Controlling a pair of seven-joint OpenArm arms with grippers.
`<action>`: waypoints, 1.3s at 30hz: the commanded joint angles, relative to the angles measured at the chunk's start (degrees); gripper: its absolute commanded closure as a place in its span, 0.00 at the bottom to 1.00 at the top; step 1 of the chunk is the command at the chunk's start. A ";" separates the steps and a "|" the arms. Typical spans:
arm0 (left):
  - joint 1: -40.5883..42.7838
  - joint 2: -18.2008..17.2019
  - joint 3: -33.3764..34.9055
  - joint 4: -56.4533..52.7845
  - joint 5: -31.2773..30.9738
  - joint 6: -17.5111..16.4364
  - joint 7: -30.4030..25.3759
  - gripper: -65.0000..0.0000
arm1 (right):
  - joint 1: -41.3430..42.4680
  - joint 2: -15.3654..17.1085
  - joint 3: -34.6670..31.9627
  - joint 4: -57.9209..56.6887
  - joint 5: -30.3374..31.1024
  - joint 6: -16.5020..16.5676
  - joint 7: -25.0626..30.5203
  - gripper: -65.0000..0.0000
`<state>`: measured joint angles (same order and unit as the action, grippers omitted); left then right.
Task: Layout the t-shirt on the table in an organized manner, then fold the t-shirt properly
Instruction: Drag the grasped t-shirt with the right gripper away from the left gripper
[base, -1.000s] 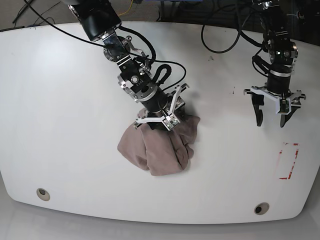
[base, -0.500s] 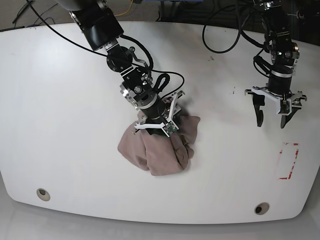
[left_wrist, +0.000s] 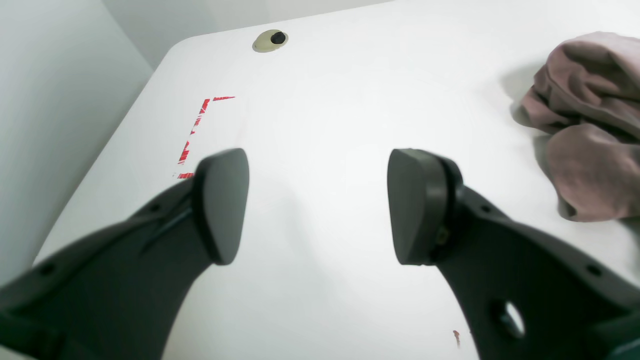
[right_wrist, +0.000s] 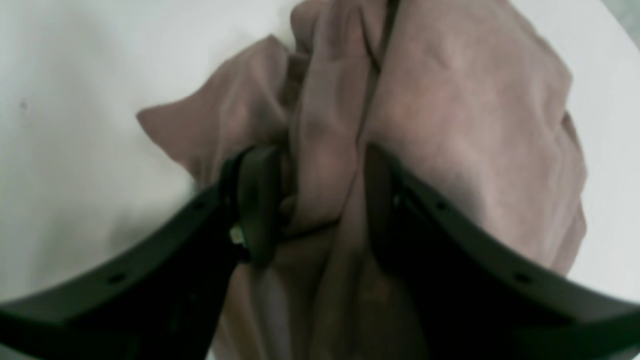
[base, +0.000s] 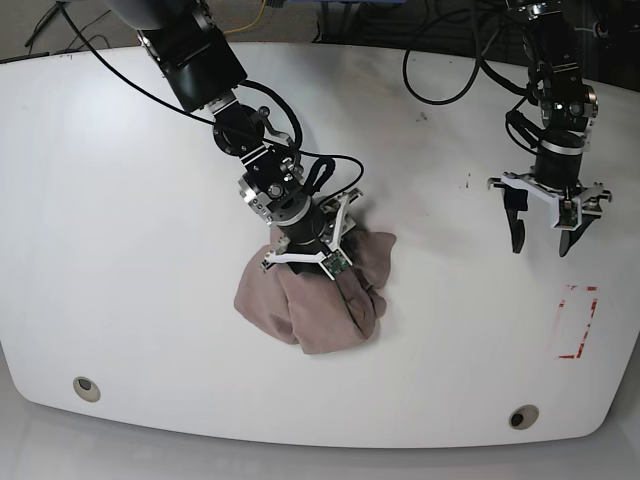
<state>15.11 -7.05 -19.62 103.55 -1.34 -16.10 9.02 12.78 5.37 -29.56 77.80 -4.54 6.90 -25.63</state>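
Item: shirt (base: 315, 295), mauve-brown, bunched in a rumpled heap near the middle of the table (base: 120, 230). Not yet laid out; no sleeve, hem or collar could be told apart in the folds.

Item: right gripper (base: 312, 245), pressed down into the far edge of the heap. In its wrist view the jaws stood half closed, with a thick ridge of cloth between the fingers (right_wrist: 252, 200); both pads touched fabric. Judged to be about to pinch a fold, so the heap could be lifted or dragged open for spreading. Which part of the shirt was to be pinched cannot be told.

Item: left gripper (base: 540, 228), held above bare table, well apart from the shirt, jaws wide and empty. Its wrist view showed the shirt off to one side, beyond the fingers (left_wrist: 222, 205), with red tape (left_wrist: 195, 135) on the other. Judged to be waiting clear until an edge is freed for it.
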 joint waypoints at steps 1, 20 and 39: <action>-0.39 -0.56 -0.21 1.02 -0.46 0.32 -1.76 0.38 | 1.42 -0.40 0.24 0.93 -0.08 -0.35 1.41 0.60; -0.39 -0.38 -0.21 1.02 -0.46 0.32 -1.76 0.38 | 0.54 -0.49 0.24 3.04 -0.08 -0.70 1.14 1.00; -0.30 -0.29 -0.21 1.02 -0.37 0.32 -1.76 0.38 | -2.18 -0.05 6.66 23.34 -0.08 -0.87 -6.07 1.00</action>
<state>15.25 -6.85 -19.62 103.55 -1.34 -16.12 8.99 9.52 5.41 -23.35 99.90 -4.69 6.00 -33.04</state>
